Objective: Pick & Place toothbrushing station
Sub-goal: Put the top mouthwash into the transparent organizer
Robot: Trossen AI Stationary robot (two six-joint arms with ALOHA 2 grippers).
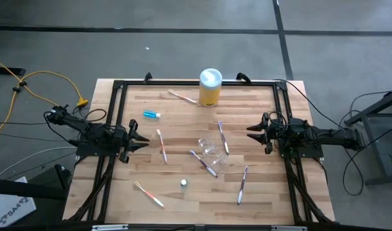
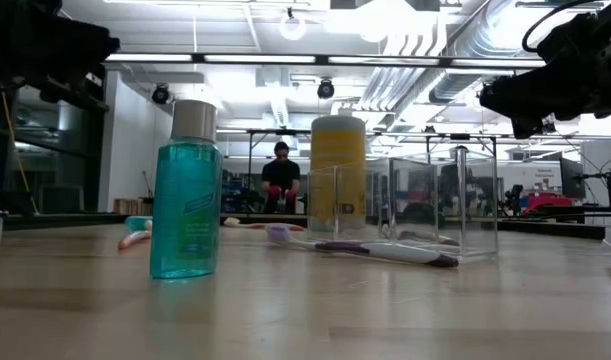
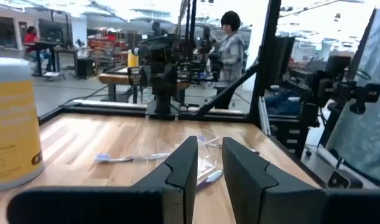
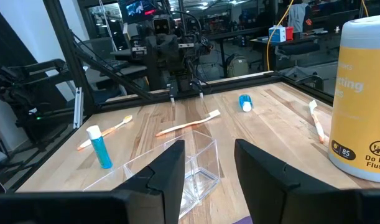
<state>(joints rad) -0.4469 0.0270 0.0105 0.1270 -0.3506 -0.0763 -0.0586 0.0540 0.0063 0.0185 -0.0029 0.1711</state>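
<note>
Near mid-table lies the clear plastic cup (image 1: pixel 210 148), a transparent square-sided box standing upright, with purple toothbrushes (image 1: pixel 204 163) touching it. Orange and pink toothbrushes (image 1: pixel 161 145) are scattered well apart; a small blue tube (image 1: pixel 151 114) lies toward the far edge, well left of the yellow canister (image 1: pixel 210 87) (white lid). Left gripper (image 1: pixel 139 140) and right gripper (image 1: pixel 253 132) wait at opposite table sides, fingers parted, grasping nothing.

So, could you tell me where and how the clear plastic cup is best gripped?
Judging from the views, the clear plastic cup has flat, thin walls and an open side facing up. I would slide one finger inside and pinch a single wall near its rim, coming from above, since the whole box looks wide and toothbrushes lie against it.
</note>
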